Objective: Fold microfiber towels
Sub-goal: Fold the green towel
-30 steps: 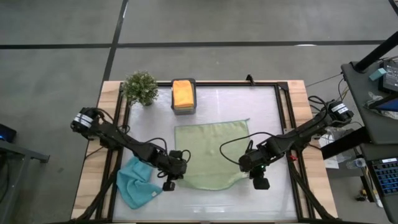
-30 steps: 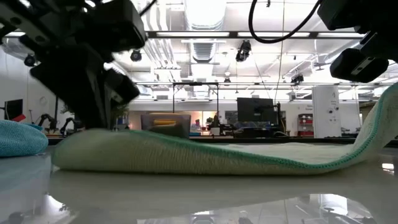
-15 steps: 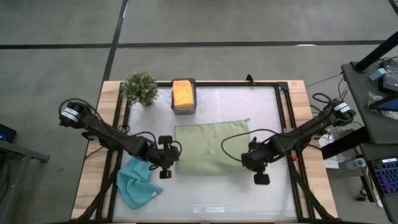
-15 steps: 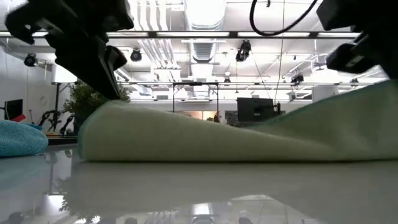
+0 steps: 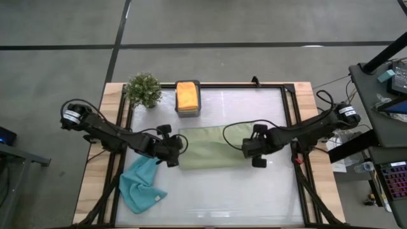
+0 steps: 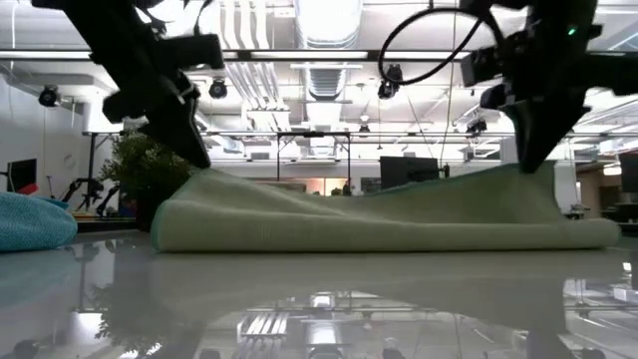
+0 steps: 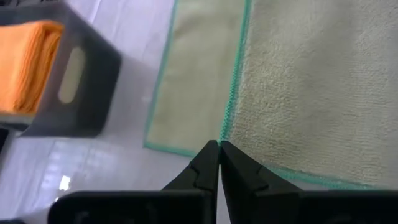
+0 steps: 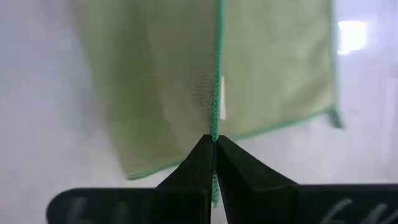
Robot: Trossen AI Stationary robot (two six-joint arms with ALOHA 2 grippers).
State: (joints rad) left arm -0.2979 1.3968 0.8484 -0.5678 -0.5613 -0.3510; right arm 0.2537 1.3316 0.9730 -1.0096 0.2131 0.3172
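A sage green towel (image 5: 213,149) lies folded over on itself in the middle of the white table, its fold (image 6: 379,237) resting on the table toward the near side. My left gripper (image 5: 174,153) is shut on the upper layer's left corner, and my right gripper (image 5: 254,151) is shut on its right corner. A light blue towel (image 5: 140,186) lies crumpled at the near left. An orange towel (image 5: 187,95) sits in a dark grey box (image 5: 187,109) at the far edge. My left gripper pinches the upper layer's left corner (image 7: 227,132) between its two fingertips, where two teal-stitched edges meet. The fingers slant down from the left. The corner is held a little above the lower layer (image 7: 196,74), and the layer slopes down from it. My right gripper pinches the upper layer's right corner (image 8: 216,127) at its teal-stitched edge, between the two fingertips. The fingers point steeply down from above. The corner hangs raised over the lower layer (image 8: 280,68), and the cloth sags between the two held corners (image 6: 399,199).
A small potted plant (image 5: 144,89) stands at the far left, beside the grey box. Bare white table stretches along the near edge (image 5: 241,197) and at the right. A dark frame rail (image 5: 289,121) borders the table.
Both grippers have carried the green towel's near corners toward the far edge, tipping as they went. The near half has folded over the far half, which stayed on the table. Both grippers stayed shut.
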